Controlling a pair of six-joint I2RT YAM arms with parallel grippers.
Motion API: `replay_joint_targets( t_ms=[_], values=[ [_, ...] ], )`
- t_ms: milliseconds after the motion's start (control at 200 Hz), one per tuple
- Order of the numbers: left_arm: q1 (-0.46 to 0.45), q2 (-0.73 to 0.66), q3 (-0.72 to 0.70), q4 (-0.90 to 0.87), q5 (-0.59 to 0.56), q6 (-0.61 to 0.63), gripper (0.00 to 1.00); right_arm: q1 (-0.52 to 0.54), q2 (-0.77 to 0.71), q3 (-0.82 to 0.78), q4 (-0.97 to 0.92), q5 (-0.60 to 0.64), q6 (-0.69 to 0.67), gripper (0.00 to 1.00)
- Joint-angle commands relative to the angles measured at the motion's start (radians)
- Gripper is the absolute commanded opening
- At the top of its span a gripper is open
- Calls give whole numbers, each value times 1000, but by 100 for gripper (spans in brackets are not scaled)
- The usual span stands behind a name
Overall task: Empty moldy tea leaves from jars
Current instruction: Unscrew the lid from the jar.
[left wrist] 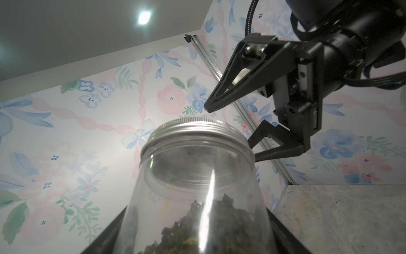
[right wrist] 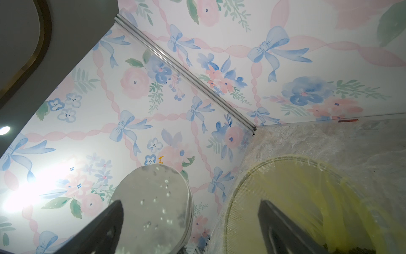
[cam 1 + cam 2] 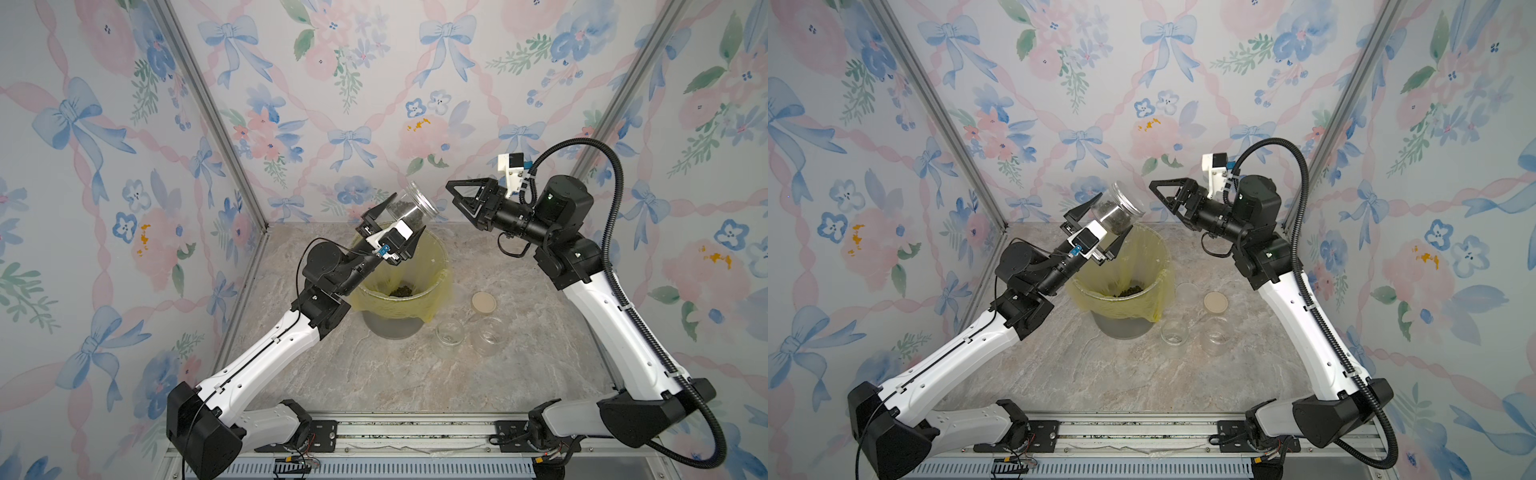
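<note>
Your left pincer [image 3: 409,212] is clamped on a clear jar [image 3: 419,200], held tilted in the air above the far rim of the bin [image 3: 437,254]. Dark tea leaves [image 1: 197,220] lie inside it. Its metal lid [image 1: 197,128] is still on and blocks the mouth. Your right pincer [image 3: 454,195] hangs just beside that lid, jaws spread, gripping nothing. A clump of leaves [image 3: 401,291] sits in the yellow bag [image 3: 374,307] lining the bin. On the desk [image 3: 415,374] beside the bin stand an empty jar [image 3: 450,332] and a second empty jar [image 3: 490,334], with a tan lid [image 3: 483,302] just behind them.
</note>
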State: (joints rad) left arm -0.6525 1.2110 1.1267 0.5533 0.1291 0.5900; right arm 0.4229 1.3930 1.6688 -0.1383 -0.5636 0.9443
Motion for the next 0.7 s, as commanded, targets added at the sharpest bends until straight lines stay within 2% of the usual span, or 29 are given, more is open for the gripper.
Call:
replay_joint_targets(
  t_ms=[0, 225, 695],
  values=[
    [-3, -24, -8, 55, -88, 111, 38, 35, -17, -21, 84, -6, 29, 96],
    [-3, -18, -1, 55, -82, 105, 38, 105, -1, 10, 63, 11, -18, 97],
    [-18, -6, 12, 56, -69, 117, 38, 160, 61, 105, 34, 28, -62, 97]
  ],
)
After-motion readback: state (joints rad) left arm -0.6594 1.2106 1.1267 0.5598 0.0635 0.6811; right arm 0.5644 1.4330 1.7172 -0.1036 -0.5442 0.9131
